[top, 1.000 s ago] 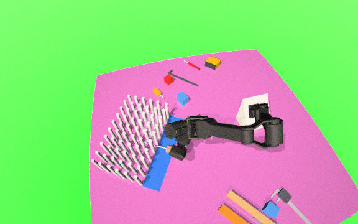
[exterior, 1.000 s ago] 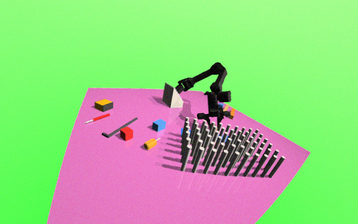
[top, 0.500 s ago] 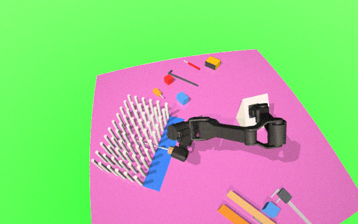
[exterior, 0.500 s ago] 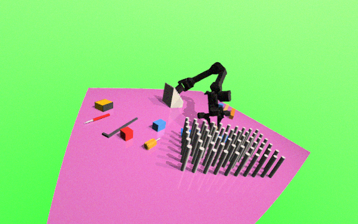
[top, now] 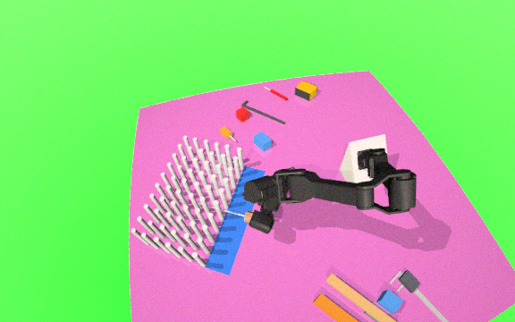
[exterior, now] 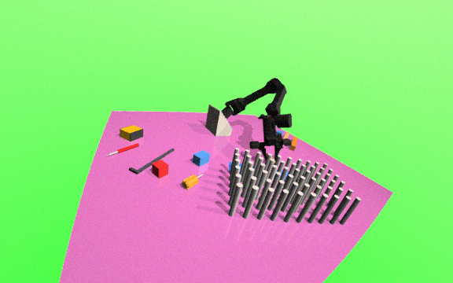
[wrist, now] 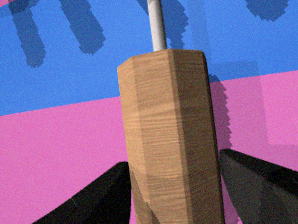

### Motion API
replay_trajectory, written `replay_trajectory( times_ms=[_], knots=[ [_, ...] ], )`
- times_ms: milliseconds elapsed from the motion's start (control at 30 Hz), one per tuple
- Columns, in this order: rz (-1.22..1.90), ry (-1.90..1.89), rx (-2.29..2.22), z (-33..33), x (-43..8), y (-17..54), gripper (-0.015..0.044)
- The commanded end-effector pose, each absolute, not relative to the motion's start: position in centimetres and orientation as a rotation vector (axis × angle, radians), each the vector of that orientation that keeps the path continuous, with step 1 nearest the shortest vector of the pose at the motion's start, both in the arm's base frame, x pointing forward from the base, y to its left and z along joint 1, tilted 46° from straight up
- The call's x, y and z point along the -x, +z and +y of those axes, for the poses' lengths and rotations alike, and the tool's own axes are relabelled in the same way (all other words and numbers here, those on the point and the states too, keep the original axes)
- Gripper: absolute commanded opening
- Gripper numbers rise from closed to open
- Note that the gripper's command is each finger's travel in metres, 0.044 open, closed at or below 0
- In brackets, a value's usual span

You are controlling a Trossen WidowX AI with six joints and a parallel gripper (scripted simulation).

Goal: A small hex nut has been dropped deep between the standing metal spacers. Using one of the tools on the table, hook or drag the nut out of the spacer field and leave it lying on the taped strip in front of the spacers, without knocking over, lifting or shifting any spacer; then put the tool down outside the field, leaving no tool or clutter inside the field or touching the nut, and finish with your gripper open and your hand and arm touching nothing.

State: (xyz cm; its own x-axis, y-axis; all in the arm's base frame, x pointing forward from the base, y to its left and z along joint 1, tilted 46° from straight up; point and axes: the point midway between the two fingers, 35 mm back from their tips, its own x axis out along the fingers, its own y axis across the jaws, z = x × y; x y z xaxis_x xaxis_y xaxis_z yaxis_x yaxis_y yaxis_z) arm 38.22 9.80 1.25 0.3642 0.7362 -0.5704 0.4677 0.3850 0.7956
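Observation:
My gripper [top: 257,220] [exterior: 271,156] [wrist: 174,165] is shut on the wooden handle [wrist: 160,110] of a tool, just outside the side of the blue strip [top: 239,224] [wrist: 115,30] away from the field. The tool's thin metal rod [top: 235,213] [wrist: 158,30] runs from the handle over the strip and in among the standing spacers. Its far end cannot be made out. The pale spacers [top: 218,209] [exterior: 236,200] all look upright, in rows. Whether the rod touches any of them cannot be told. The hex nut cannot be made out in any view.
Beyond the field's end lie an orange-handled tool [top: 226,132] [exterior: 190,181], a blue block [top: 263,141] [exterior: 201,158], a red block [top: 242,114] [exterior: 160,169] and a dark hooked bar [top: 264,114] [exterior: 156,159]. On the opposite side lie a wooden bar [top: 356,292] and a grey-headed tool [top: 409,281].

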Motion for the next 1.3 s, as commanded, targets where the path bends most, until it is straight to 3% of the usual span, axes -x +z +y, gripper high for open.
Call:
replay_trajectory(
  times_ms=[0, 1267],
  knots=[
    [1.271, 0.241, -1.253, 9.9, -37.9, 1.3, 0.0000],
    [1.272, 0.241, -1.253, 10.7, -35.8, 2.3, 0.0000]
  ],
)
